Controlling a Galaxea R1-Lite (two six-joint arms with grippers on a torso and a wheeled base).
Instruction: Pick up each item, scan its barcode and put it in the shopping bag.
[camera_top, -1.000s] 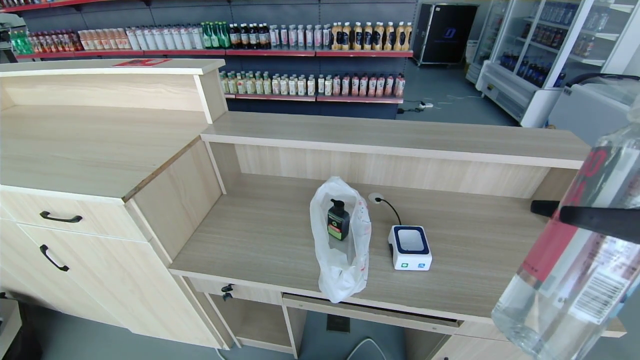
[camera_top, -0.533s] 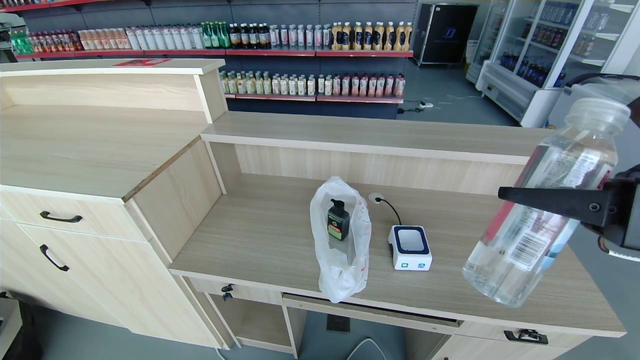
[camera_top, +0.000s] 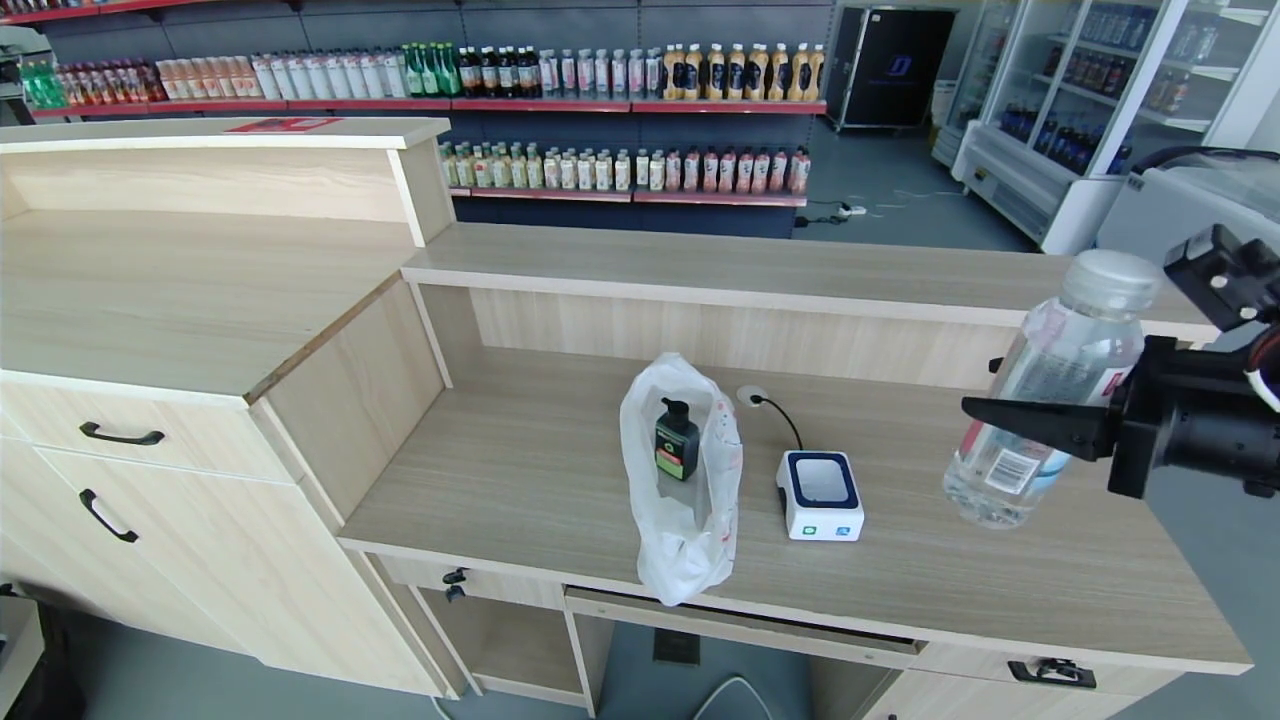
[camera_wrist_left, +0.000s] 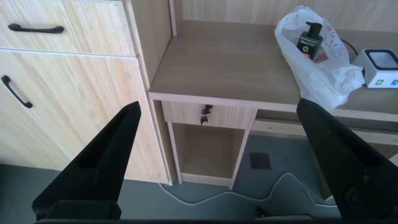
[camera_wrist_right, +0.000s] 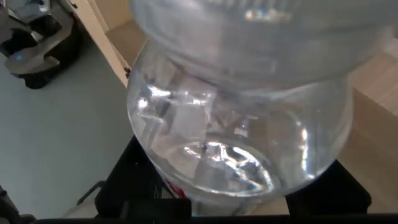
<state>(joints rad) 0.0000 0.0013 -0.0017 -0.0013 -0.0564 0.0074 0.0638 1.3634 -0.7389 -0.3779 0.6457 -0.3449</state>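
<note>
**Scanning step, item in hand.** The right gripper (camera_top: 1000, 395) has its fingers clamped on a clear water bottle (camera_top: 1050, 390). It grips the bottle about mid-body and holds it tilted, off the surface, over the right end of the desk (camera_top: 520, 470), well to the right of the scanner (camera_top: 820, 493). The barcode patch, low on the label, faces the head camera — not the scanner window. The next move, on this reading, calls for carrying the bottle left over the scanner and turning it until the barcode meets the window. After that it goes to the shopping bag (camera_top: 683, 540), which stands just left of the scanner with a dark pump bottle (camera_top: 677, 440) already inside. The left gripper (camera_wrist_left: 217, 106) is held high in front of the desk, fingers spread wide and holding nothing. Hard to make out — the far right finger behind the bottle, and the bag's lower contents behind crumpled plastic.
</note>
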